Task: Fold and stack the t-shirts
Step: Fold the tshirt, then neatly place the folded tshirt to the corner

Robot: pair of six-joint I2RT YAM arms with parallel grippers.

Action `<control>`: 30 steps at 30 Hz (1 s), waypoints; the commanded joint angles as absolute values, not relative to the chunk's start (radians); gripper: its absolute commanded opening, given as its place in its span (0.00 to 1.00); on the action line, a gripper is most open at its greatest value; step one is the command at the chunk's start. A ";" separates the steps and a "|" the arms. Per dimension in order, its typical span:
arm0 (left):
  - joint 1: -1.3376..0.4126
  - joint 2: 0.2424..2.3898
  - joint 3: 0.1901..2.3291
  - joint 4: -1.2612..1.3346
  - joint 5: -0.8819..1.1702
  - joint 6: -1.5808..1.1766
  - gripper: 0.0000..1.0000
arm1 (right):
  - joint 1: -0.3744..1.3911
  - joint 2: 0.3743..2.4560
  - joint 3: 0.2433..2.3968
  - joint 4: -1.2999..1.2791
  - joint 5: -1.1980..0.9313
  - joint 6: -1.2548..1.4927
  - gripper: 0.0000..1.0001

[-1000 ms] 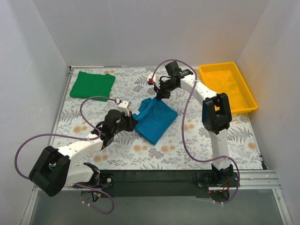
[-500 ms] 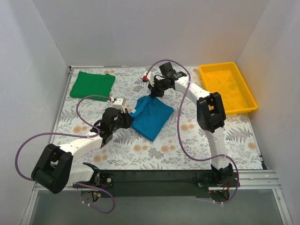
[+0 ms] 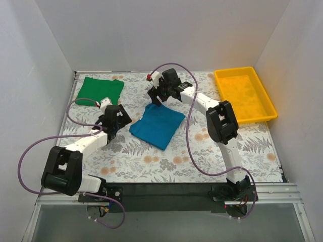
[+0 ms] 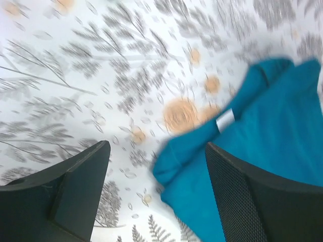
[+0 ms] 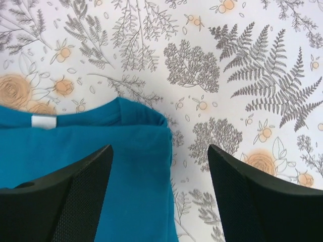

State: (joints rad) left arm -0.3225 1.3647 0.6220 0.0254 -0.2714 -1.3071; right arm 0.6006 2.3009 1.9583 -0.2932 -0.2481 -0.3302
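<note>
The teal-blue t-shirt (image 3: pixel 156 126) lies folded on the floral table, its white label (image 5: pixel 44 121) showing at the collar. My left gripper (image 3: pixel 121 121) stands open just left of it, and the shirt's left corner (image 4: pixel 186 151) lies clear of the open jaws, untouched. Above the shirt's far corner (image 5: pixel 146 121) my right gripper (image 3: pixel 155 97) is open with nothing held. The bright green t-shirt (image 3: pixel 99 91) sits folded at the far left, away from both grippers.
A yellow plastic tray (image 3: pixel 262 108) rests at the far right. White walls close in the table on three sides. The arms' purple cables (image 3: pixel 189 126) loop over the table surface.
Both grippers opened and let go of the teal-blue shirt, which settled flat a little further left. Both arms swung leftward, the right one also towards the back.
</note>
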 commanded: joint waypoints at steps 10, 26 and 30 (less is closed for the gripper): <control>-0.279 1.132 0.524 -0.072 0.317 -1.450 0.76 | 0.310 1.796 1.393 -0.448 -1.045 -0.531 0.85; -0.360 1.055 0.273 0.051 0.178 -1.799 0.76 | 0.028 1.322 0.887 -0.253 -0.956 -0.561 0.98; -0.393 1.114 0.296 0.034 0.146 -1.801 0.76 | 0.012 1.321 0.881 -0.247 -0.950 -0.561 0.98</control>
